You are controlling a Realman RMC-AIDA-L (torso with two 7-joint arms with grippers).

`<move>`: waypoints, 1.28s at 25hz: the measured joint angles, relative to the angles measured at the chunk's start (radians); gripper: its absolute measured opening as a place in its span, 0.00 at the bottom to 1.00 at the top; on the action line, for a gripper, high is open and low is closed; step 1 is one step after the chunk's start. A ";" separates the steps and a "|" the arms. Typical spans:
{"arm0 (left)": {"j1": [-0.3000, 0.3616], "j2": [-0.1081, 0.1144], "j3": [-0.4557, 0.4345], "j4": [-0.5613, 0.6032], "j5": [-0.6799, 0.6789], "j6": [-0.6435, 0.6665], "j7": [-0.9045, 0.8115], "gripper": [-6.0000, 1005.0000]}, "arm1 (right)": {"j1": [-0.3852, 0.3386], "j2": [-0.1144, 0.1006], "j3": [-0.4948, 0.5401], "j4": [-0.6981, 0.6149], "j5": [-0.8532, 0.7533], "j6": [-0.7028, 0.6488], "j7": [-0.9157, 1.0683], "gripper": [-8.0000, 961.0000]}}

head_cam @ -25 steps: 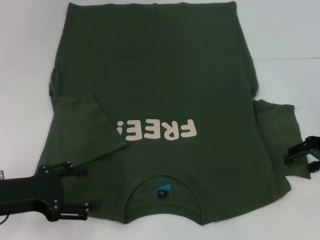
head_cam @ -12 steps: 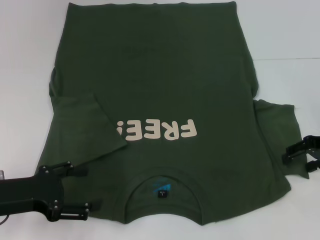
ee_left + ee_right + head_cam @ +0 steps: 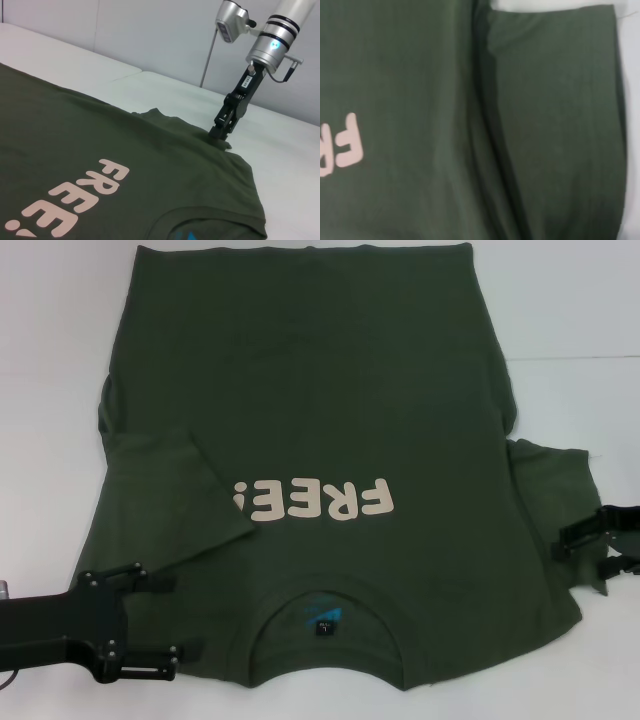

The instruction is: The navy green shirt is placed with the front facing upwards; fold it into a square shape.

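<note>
Two grippers attend the shirt [image 3: 310, 440], which lies flat, print up, across the middle of the white table [image 3: 570, 320], collar toward the robot's edge and hem toward the far edge.

Left sleeve: already folded inward over the body.

Right sleeve [image 3: 555, 505]: spread outward toward the table's right edge. This is the part the next fold appears to turn on.

Right gripper [image 3: 607, 550]: at that sleeve's outer, near corner, tips down on the cloth. Its fingers [image 3: 220, 134] are open on the sleeve edge. It is the nearer arm; the fold line would run collar to hem, so the sleeve must travel leftward.

Left gripper [image 3: 160, 625]: jaws apart, holding nothing, at the near left shoulder.
</note>
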 joint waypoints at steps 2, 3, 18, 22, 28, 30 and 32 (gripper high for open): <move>0.000 0.000 0.000 0.000 0.000 0.000 0.000 0.95 | 0.000 0.000 0.000 0.006 0.020 0.003 -0.003 0.82; 0.000 0.000 0.000 0.000 0.000 0.000 0.000 0.95 | 0.000 0.000 0.000 0.008 0.026 0.004 -0.003 0.82; -0.001 0.000 0.000 0.000 0.000 0.000 0.000 0.95 | -0.003 0.000 0.001 0.021 0.050 0.017 -0.003 0.79; -0.002 0.000 0.000 0.000 0.000 0.000 0.000 0.95 | -0.001 -0.002 0.001 0.024 0.050 0.019 0.001 0.78; -0.007 0.000 0.000 0.000 0.000 0.000 0.000 0.94 | 0.000 -0.017 -0.006 0.022 0.043 0.009 0.024 0.77; -0.008 0.000 0.000 0.000 0.000 0.000 0.000 0.94 | 0.001 -0.020 -0.009 0.022 0.042 0.004 0.024 0.76; -0.009 -0.001 0.000 0.000 0.000 0.000 0.000 0.95 | 0.003 -0.022 -0.009 0.024 0.041 0.002 0.024 0.53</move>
